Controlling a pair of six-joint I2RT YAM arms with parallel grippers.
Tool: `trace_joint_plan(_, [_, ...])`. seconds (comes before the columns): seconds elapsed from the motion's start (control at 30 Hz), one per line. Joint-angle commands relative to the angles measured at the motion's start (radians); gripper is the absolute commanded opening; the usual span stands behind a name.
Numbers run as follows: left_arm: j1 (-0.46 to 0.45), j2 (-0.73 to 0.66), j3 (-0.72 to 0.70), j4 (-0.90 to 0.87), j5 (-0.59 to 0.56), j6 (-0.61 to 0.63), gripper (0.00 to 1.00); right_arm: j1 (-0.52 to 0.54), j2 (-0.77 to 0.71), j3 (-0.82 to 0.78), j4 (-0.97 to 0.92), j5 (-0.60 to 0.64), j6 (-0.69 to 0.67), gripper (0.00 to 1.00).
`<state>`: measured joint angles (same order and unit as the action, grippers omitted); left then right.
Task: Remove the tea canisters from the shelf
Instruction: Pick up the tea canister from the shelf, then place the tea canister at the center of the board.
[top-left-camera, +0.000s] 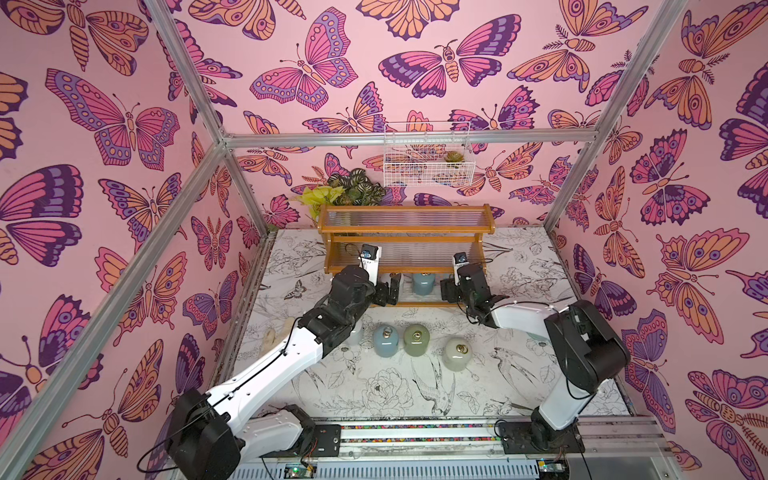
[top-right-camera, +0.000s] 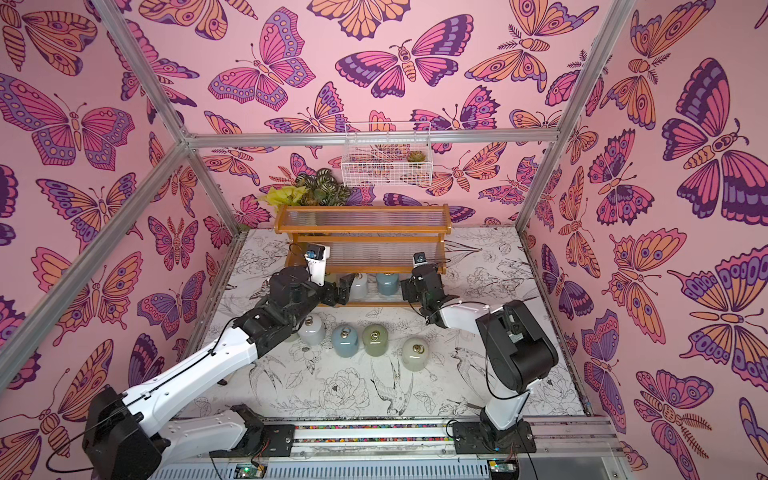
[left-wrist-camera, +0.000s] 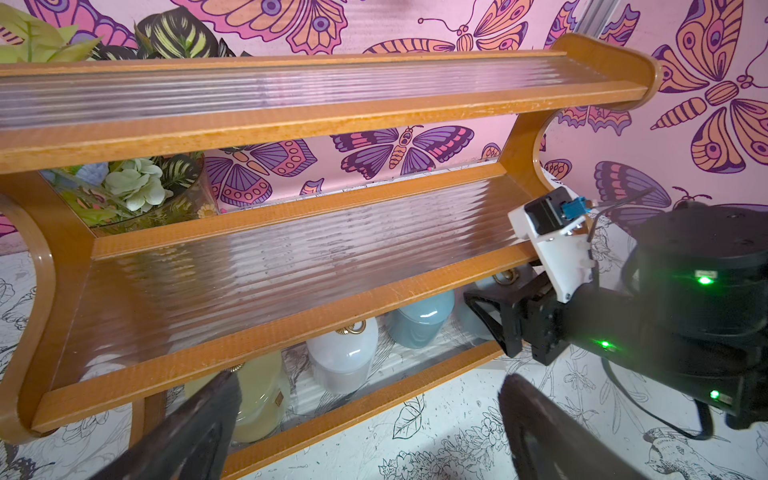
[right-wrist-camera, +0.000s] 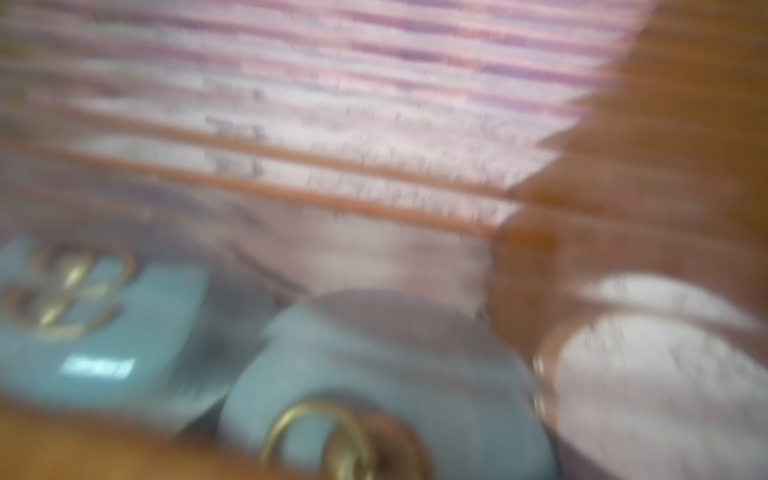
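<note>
The shelf (top-left-camera: 406, 229) (top-right-camera: 362, 227) stands at the back of the table, and its top and middle tiers hold no jars. On the bottom tier stand a pale yellow tea canister (left-wrist-camera: 259, 399), a white one (left-wrist-camera: 345, 357) (top-right-camera: 358, 286) and a blue one (left-wrist-camera: 419, 320) (top-left-camera: 424, 283). My left gripper (left-wrist-camera: 370, 419) (top-left-camera: 388, 293) is open before the bottom rail, with nothing between its fingers. My right gripper (top-left-camera: 446, 291) (left-wrist-camera: 482, 309) is inside the bottom tier, shut on a light-blue canister (right-wrist-camera: 374, 365). The right wrist view is blurred and shows no fingers.
Four canisters stand on the table in front of the shelf: white (top-right-camera: 311, 328), blue (top-right-camera: 345, 340), sage green (top-right-camera: 375, 340) and cream (top-right-camera: 414, 353). Potted plants (top-left-camera: 340, 191) sit behind the shelf's left end. A white wire basket (top-left-camera: 428, 156) hangs on the back wall.
</note>
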<state>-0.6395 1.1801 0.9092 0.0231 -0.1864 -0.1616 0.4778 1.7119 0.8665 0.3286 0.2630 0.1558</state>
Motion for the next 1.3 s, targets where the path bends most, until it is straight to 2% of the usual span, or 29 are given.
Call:
trace_joint_plan(0.0, [0.010, -0.011, -0.016, 0.014, 0.004, 0.010, 1.00, 0.004, -0.091, -0.016, 0.040, -0.006, -0.012, 0.71])
trace_joint_plan(0.27, [0.010, -0.005, -0.012, 0.015, 0.013, 0.008, 1.00, 0.003, -0.219, -0.084, 0.023, 0.004, -0.016, 0.71])
trace_joint_plan(0.6, [0.011, 0.004, -0.003, 0.015, 0.019, 0.006, 1.00, 0.006, -0.386, -0.213, -0.026, 0.028, 0.069, 0.72])
trace_joint_plan(0.8, [0.011, 0.017, 0.010, 0.015, 0.033, 0.001, 1.00, 0.006, -0.495, -0.287, -0.054, 0.148, 0.107, 0.73])
trace_joint_plan(1.0, [0.011, 0.027, 0.019, 0.015, 0.039, -0.002, 1.00, 0.001, -0.505, -0.284, -0.093, 0.304, 0.126, 0.74])
trace_joint_plan(1.27, [0.011, 0.023, 0.017, 0.015, 0.036, 0.000, 1.00, -0.058, -0.429, -0.290, -0.101, 0.280, 0.231, 0.74])
